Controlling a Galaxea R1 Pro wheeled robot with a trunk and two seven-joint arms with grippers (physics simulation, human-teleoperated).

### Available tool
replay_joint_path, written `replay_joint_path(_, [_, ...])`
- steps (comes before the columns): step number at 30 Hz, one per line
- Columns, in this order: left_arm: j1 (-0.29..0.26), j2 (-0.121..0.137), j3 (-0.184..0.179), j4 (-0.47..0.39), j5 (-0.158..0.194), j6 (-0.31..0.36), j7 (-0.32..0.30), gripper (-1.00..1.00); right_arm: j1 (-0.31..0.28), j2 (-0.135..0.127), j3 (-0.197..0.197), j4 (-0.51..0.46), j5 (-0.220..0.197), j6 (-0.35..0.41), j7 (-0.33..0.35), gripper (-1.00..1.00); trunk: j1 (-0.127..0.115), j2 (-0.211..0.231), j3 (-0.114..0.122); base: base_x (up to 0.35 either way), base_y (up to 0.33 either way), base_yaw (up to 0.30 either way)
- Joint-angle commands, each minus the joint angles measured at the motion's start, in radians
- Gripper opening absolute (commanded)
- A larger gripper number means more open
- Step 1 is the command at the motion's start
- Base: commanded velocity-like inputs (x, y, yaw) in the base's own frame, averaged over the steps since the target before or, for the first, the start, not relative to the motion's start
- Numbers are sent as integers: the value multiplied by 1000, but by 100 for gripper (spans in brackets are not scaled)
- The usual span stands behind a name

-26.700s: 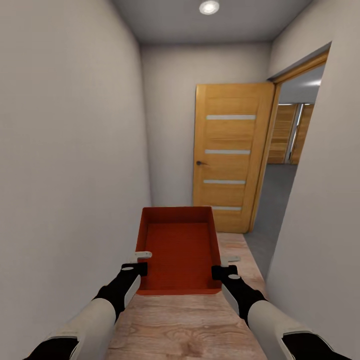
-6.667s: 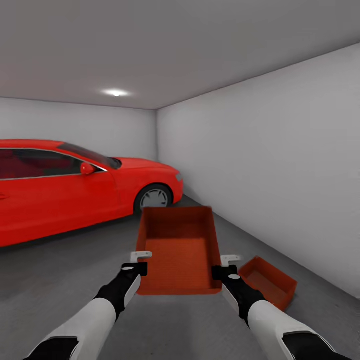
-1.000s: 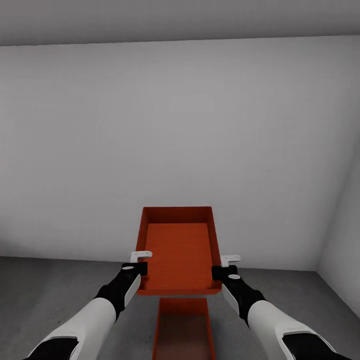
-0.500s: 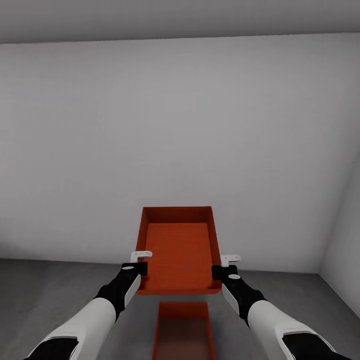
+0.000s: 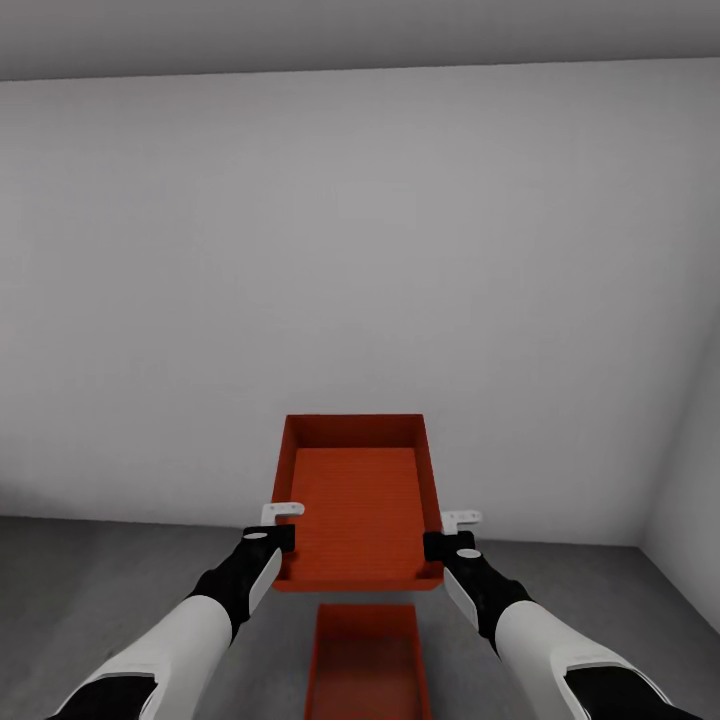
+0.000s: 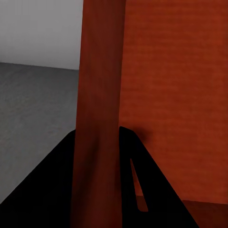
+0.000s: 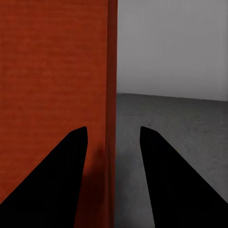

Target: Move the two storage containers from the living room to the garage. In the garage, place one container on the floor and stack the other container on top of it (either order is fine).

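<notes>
Grey garage floor (image 5: 100, 570) shows a second container (image 5: 367, 660) half-hidden, cropped beneath the container (image 5: 358, 500) both jaws clamp.

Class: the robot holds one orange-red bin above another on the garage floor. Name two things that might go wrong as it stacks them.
1. The held container sits farther forward than the container on the floor, so a straight descent may land it offset.
2. The left gripper and right gripper each pinch only a thin side wall; uneven release could tip it.
</notes>
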Motion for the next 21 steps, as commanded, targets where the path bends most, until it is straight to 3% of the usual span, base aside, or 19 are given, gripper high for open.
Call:
replay_joint_path(1, [0,-2,2,-4,-1,-82,-3,-100,0,1,-1,2,-13,4,0,-100,0,-1,-2,0,0,0])
replay_joint_path(21, [0,-2,2,-4,-1,-82,-3,-100,0,1,-1,2,-13,3,0,-100,0,-1,-34,0,0,0])
